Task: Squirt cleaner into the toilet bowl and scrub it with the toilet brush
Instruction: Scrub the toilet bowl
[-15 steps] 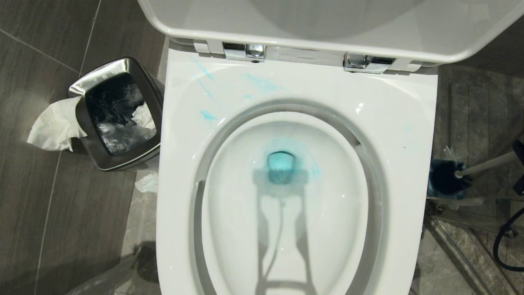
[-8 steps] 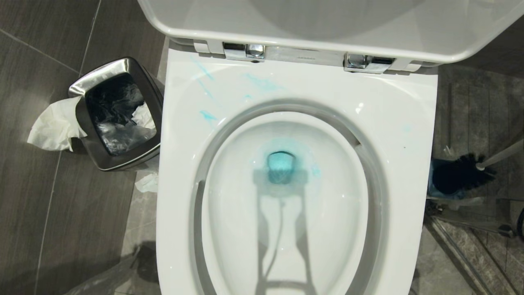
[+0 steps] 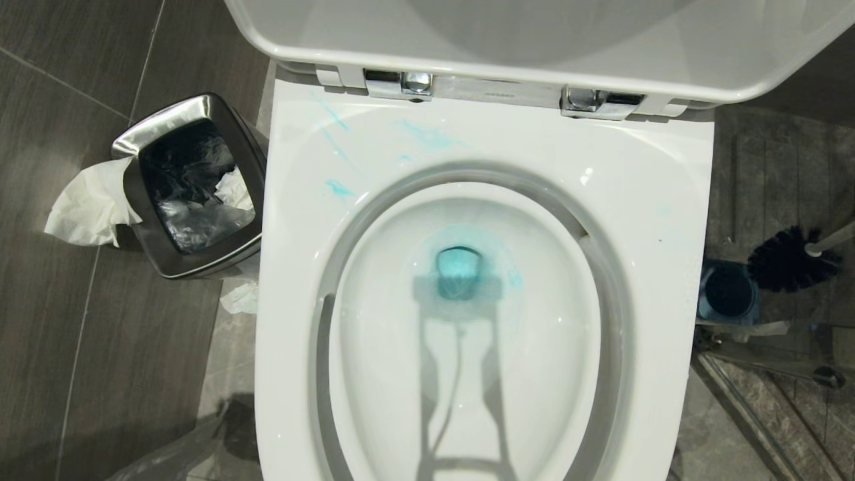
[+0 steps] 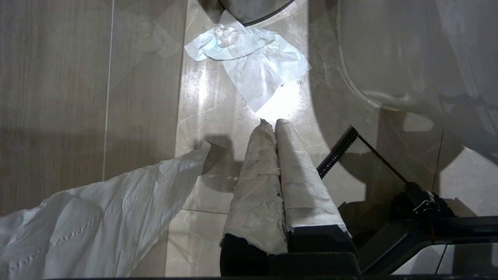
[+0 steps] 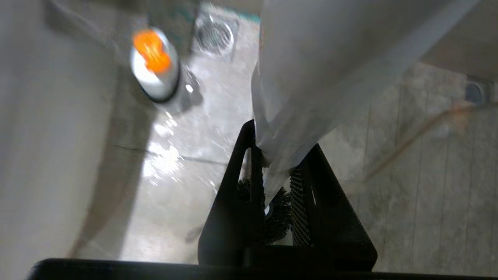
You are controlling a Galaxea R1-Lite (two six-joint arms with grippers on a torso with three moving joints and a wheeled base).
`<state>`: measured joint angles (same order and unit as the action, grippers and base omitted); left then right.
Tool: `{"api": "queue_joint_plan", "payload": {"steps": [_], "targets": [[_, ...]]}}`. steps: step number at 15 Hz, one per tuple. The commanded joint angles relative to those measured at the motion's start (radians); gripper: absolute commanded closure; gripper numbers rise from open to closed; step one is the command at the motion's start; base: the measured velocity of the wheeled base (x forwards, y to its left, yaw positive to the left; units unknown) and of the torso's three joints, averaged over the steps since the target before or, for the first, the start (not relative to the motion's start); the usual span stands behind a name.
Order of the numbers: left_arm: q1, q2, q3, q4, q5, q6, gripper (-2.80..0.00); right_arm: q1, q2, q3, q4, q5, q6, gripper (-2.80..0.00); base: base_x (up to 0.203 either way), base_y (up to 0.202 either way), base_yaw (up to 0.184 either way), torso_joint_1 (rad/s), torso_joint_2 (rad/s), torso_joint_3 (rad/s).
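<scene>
Beside the toilet bowl [image 3: 668, 200], on my right, the toilet brush [image 3: 788, 259] hangs clear of its blue holder [image 3: 728, 292], its black bristle head just above and beyond the holder's mouth and its pale handle running out of the head view. My right end effector [image 5: 278, 182] is closed down tight on that handle, the bristles showing between its black fingers [image 5: 229, 202] in the right wrist view. My left end effector [image 4: 274, 128] is parked low over the floor tiles, its wrapped fingers pressed together and holding nothing. Cleaner [image 3: 457, 264] already tints the water at the bottom of the bowl turquoise, with thin streaks on the back left of the rim.

To do this step well, I judge I should carry the head over the rim high enough not to knock it, keep my grip firm so the handle cannot swivel, and lower the bristles onto the blue-tinted ceramic before scrubbing, avoiding drips on the floor
</scene>
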<state>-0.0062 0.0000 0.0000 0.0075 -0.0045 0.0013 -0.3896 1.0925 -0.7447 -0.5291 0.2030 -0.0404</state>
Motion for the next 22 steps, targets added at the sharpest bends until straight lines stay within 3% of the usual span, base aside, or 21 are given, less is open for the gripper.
{"api": "queue_joint_plan", "payload": {"steps": [1,4,6,9,13,18,22], "targets": [[0.0,0.002,0.002,0.0,0.0,0.0,0.0,0.002,-0.037,-0.117,0.087,0.021,0.036,0.0,0.0,0.0,0.0,0.0,0.0,0.0],[0.0,0.002,0.002,0.0,0.0,0.0,0.0,0.003,-0.056,-0.236,0.173,0.06,0.101,0.0,0.0,0.0,0.0,0.0,0.0,0.0],[0.0,0.002,0.002,0.0,0.0,0.0,0.0,0.003,-0.069,-0.266,0.202,0.108,0.106,0.0,0.0,0.0,0.0,0.0,0.0,0.0],[0.0,0.002,0.002,0.0,0.0,0.0,0.0,0.003,-0.069,-0.354,0.232,0.115,0.118,0.0,0.0,0.0,0.0,0.0,0.0,0.0],[0.0,0.002,0.002,0.0,0.0,0.0,0.0,0.003,-0.076,-0.533,0.421,0.137,0.145,0.0,0.0,0.0,0.0,0.0,0.0,0.0],[0.0,0.002,0.002,-0.001,-0.002,0.002,0.0,0.003,-0.078,-0.646,0.537,0.168,0.159,0.0,0.0,0.0,0.0,0.0,0.0,0.0],[0.0,0.002,0.002,-0.001,0.0,0.002,0.0,0.003,-0.124,-0.748,0.789,0.223,0.197,0.0,0.0,0.0,0.0,0.0,0.0,0.0]]}}
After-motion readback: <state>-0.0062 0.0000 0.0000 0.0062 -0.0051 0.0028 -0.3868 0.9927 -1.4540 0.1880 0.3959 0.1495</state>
